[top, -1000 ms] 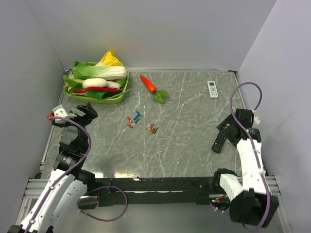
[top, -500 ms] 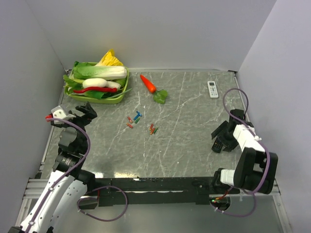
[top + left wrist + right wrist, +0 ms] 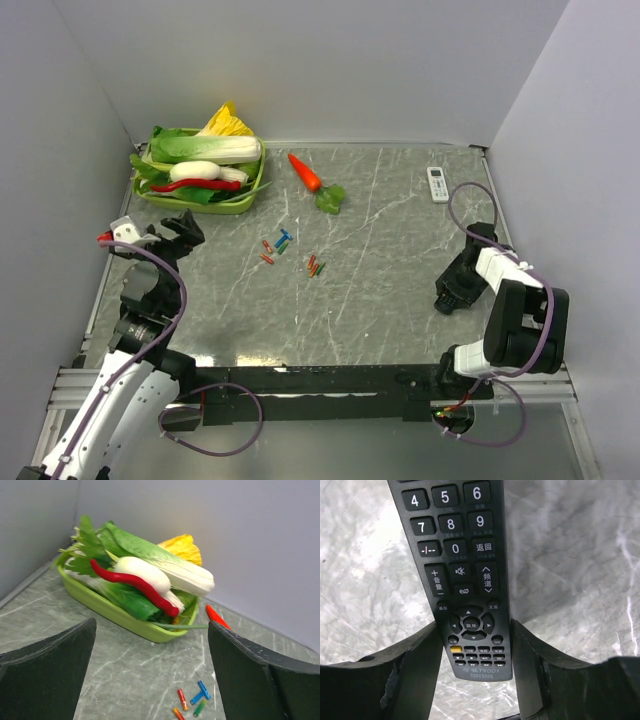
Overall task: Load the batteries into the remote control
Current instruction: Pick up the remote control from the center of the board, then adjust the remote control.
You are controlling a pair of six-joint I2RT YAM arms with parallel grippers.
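Batteries (image 3: 283,240) lie in two small clusters; one black remote control (image 3: 462,580), marked TV001, sits pinched by the right gripper (image 3: 475,630); left gripper (image 3: 151,627) gapes empty.

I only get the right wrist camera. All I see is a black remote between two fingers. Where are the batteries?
Observer: The batteries lie in two small bunches in the middle of the table, well left of your remote.
Operator: Is the other arm grabbing them?
Observer: No. The left gripper is open and empty, over the table's left side.
Operator: What's near it?
Observer: A green tray of vegetables, in the far left corner.
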